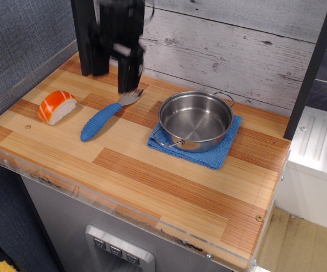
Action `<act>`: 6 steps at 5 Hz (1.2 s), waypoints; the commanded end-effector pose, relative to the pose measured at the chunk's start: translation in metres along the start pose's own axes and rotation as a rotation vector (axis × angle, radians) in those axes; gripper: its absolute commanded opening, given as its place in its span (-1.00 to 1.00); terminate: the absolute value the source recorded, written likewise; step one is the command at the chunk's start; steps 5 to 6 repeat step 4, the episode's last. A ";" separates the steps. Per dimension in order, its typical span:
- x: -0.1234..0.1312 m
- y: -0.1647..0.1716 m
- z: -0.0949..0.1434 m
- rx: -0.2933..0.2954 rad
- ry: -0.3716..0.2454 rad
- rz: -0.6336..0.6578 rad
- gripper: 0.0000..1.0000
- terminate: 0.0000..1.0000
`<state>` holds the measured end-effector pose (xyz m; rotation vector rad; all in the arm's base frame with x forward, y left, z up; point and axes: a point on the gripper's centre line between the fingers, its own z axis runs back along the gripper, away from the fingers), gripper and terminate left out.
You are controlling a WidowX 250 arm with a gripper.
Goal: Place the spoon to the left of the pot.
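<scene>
The spoon (102, 120), with a ribbed blue handle and a silvery tined head, lies flat on the wooden counter to the left of the pot, its head pointing up-right. The shiny steel pot (196, 120) stands upright on a blue cloth (215, 155). My gripper (115, 72) is raised above the spoon's head near the back wall. It is blurred, its dark fingers (130, 73) stand apart, and it holds nothing.
An orange-and-white sushi piece (56, 106) lies left of the spoon. A grey plank wall (237, 51) runs along the back. The counter's front has a clear plastic lip (123, 212). A dark post (313, 68) stands at the right.
</scene>
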<state>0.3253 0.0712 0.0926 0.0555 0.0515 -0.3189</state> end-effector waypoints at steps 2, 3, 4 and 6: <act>-0.012 -0.019 0.018 -0.011 -0.089 -0.030 1.00 -1.00; -0.012 -0.019 0.018 -0.011 -0.089 -0.030 1.00 -1.00; -0.012 -0.019 0.018 -0.011 -0.089 -0.030 1.00 1.00; -0.012 -0.019 0.018 -0.011 -0.089 -0.030 1.00 1.00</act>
